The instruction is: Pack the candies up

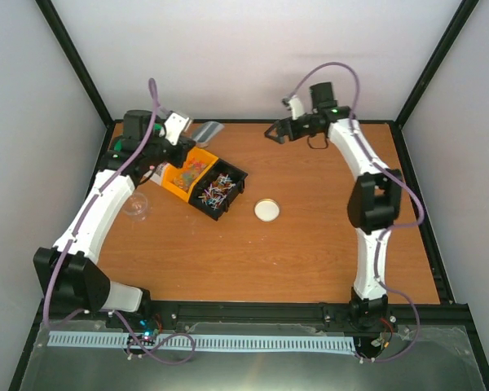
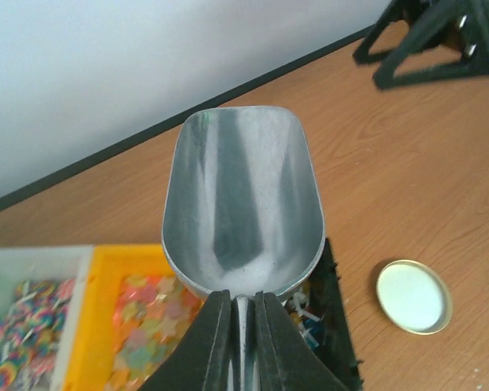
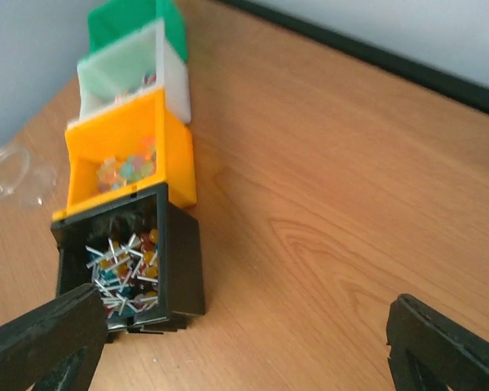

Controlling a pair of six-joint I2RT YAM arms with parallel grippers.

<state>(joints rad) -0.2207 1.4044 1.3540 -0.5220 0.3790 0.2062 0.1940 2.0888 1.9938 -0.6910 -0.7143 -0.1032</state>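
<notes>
The left gripper (image 2: 243, 316) is pressed tight on the handle of a metal scoop (image 2: 243, 195), whose bowl is bare and points toward 12 o'clock in the left wrist view, past the bins and over the bare table; the scoop is held high and touches none of the bins. The candies (image 3: 122, 265) lie in a row of bins on the wooden table (image 1: 326, 252), at about 10 o'clock from the table's middle. Stick-like sweets fill the black bin, pale star-shaped sweets (image 3: 129, 169) sit in the orange bin, and swirled multicoloured sweets (image 2: 24, 326) are in the white bin (image 3: 134, 73). A green bin (image 3: 138, 20) closes the row at its far end. A round lid (image 1: 267, 210) lies flat near the table's middle, at 4 o'clock from the black bin and apart from it. A clear jar (image 1: 136, 206) stands at 9 o'clock from the bins, beside the left arm. The right gripper (image 3: 244, 350) hangs at 12 o'clock from the lid, its fingers spread wide with nothing between them.
</notes>
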